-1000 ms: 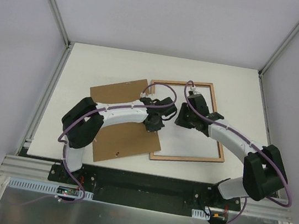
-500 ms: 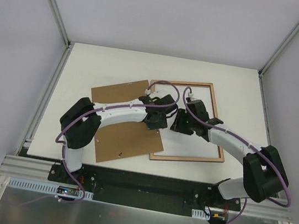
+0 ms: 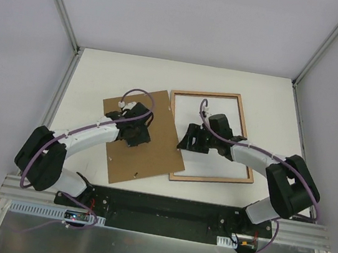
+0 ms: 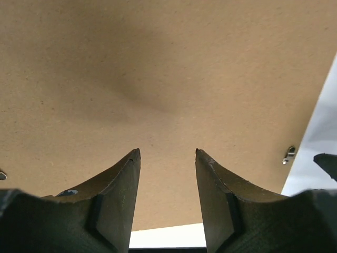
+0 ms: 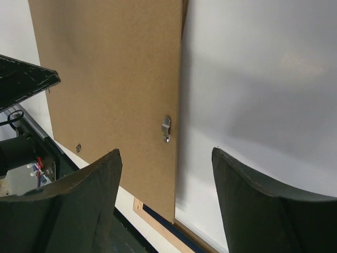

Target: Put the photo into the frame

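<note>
The frame (image 3: 208,94) lies back up on the table, its wood-coloured rails showing, with a navy sliver under its near rail (image 5: 152,220). A white sheet (image 3: 221,112) fills its opening (image 5: 263,79); it looks like the photo lying face down, and no printed side shows. My left gripper (image 3: 136,136) hangs open just over the brown backing board (image 3: 149,155), with nothing between its fingers (image 4: 167,152). Over the frame's left part, my right gripper (image 3: 189,140) stands wide open and empty, straddling the board's right edge (image 5: 166,150).
The backing board (image 5: 105,68) lies tilted left of the frame and overlaps the frame's left rail. It carries a small metal hanger clip (image 5: 166,128) near its edge. The cream table (image 3: 100,79) ends at a metal rail (image 3: 51,116) on the left.
Both grippers have opened. The left arm has swung left from the frame's left rail to above the backing board. The right gripper has moved down and left.
</note>
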### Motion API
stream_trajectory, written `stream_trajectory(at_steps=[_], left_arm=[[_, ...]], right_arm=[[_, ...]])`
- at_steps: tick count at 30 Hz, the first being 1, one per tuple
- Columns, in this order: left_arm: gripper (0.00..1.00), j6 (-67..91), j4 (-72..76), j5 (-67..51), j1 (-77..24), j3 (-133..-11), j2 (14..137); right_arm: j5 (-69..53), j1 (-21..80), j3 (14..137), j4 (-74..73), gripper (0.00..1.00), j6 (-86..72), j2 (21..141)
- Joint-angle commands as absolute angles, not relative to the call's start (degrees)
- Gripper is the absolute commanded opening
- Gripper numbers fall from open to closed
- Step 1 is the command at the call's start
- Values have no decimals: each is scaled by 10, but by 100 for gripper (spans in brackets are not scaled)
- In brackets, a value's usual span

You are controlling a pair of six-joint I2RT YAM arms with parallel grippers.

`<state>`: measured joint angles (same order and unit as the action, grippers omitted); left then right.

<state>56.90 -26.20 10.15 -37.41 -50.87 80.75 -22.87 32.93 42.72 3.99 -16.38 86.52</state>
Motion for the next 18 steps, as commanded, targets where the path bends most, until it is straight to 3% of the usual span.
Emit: stream_trajectory(at_steps=[1,18], left_arm=[[46,526,-229,58,-343,-474,773],[50,650,-236,198,-213,-320,650]], right_arm=[[-292,331,432,98,73,-162,894],[-344,338,446,136,74,-187,956]])
